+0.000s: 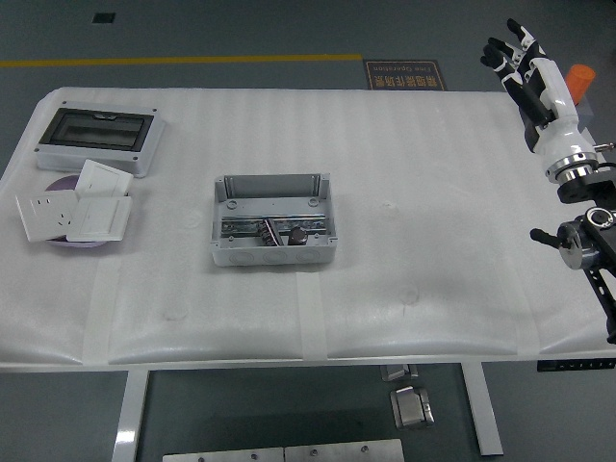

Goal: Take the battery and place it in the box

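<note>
Scanning from the left edge: a grey enclosure with a dark window (99, 139) lies at the table's far-left corner, well apart from the hand.
Wall sockets: several white socket and switch plates (75, 210) are piled on a purple disc (60, 186), just nearer than the enclosure.
Box: the open grey junction box (273, 220) sits on the white table (423, 241) left of centre, far to the left of the hand and nearer the table's front edge than it.
Battery: a dark cylindrical battery (299, 234) lies inside the box, in its near half, beside a small dark part that I cannot name.
Right hand: the right hand (532, 77) is raised at the table's far-right corner, fingers spread and pointing away, holding nothing.
Orange cylinder: an orange object (579, 81) stands just right of the hand, partly hidden behind it.
</note>
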{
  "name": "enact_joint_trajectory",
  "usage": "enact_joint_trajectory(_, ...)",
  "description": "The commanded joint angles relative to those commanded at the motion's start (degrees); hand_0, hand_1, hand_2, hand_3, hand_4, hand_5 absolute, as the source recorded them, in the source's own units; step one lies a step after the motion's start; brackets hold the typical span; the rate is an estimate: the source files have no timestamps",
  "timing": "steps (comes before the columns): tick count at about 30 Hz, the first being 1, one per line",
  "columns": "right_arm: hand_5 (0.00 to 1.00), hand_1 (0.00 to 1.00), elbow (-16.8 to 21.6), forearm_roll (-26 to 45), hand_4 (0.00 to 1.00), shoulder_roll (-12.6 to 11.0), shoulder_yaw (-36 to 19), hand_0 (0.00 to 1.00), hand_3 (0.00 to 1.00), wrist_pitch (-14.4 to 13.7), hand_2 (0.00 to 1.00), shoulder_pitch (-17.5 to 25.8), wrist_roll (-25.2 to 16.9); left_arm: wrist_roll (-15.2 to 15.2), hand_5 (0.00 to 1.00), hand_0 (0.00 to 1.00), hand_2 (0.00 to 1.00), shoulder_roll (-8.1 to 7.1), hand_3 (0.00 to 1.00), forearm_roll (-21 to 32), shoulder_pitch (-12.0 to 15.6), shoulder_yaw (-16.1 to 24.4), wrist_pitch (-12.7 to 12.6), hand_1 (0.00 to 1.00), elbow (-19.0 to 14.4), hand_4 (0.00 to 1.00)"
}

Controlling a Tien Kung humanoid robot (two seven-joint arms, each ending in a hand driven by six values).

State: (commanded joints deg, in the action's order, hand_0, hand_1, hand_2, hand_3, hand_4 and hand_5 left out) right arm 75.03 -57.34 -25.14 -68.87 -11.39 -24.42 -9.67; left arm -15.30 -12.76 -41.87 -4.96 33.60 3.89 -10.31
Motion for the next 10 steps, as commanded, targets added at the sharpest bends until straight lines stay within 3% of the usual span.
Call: enact_joint_trajectory(10,0.7,0.804,0.2,-0.6,0.998,0.2,-0.9,0.968,0.992,0.0,0.881,1.1,0.3,-0.2,0.294,0.462,0.401,-0.07,0.517,-0.9,-0.1,1.0,0.0,0.584,0.0,0.449)
